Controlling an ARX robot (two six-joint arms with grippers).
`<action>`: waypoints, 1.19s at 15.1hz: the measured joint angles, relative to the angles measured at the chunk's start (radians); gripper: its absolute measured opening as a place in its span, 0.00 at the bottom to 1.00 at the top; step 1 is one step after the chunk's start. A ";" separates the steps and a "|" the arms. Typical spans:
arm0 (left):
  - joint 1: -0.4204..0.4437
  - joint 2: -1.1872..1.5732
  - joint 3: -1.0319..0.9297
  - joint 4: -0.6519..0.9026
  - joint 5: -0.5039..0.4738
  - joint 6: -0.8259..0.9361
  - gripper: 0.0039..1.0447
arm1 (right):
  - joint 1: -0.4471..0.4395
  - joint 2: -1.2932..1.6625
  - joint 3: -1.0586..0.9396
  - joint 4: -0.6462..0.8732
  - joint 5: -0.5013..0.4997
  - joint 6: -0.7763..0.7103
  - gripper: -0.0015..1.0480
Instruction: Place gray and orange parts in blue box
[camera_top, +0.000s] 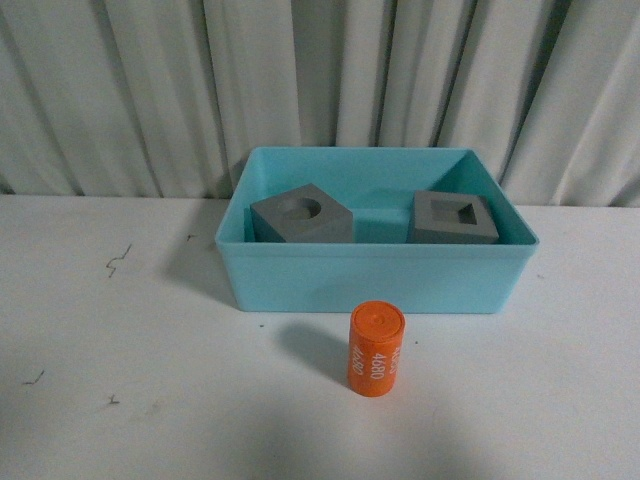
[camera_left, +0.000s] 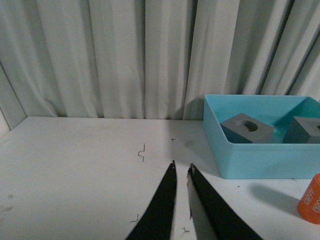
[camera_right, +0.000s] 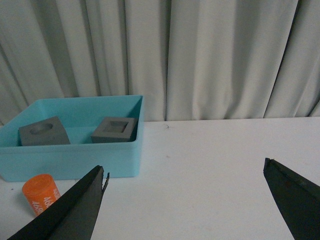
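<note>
Orange 4680 cylinder (camera_top: 375, 350) stands upright on the white table (camera_top: 120, 400), just outside the blue box (camera_top: 370, 282), ahead of and between both pincers; round-recess gray cube (camera_top: 285, 224) and square-recess gray cube (camera_top: 432, 229) sit inside; left gripper (camera_left: 181, 165) pinched nearly closed, empty; right gripper (camera_right: 184, 166) spread wide, empty; both held raised, aimed at the curtain (camera_top: 150, 90)

White digits "4680" ran along the side of the orange cylinder (camera_top: 375, 350); a second line of print beside them was too small to read.
</note>
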 joint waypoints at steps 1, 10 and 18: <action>0.000 0.000 0.000 0.000 0.000 0.000 0.20 | 0.000 0.000 0.000 0.000 0.000 0.000 0.94; 0.000 0.000 0.000 0.001 0.000 0.002 0.94 | 0.024 0.946 0.498 0.193 -0.375 -0.014 0.94; 0.000 0.000 0.000 0.001 0.000 0.002 0.94 | 0.368 1.670 0.768 0.253 -0.285 -0.130 0.94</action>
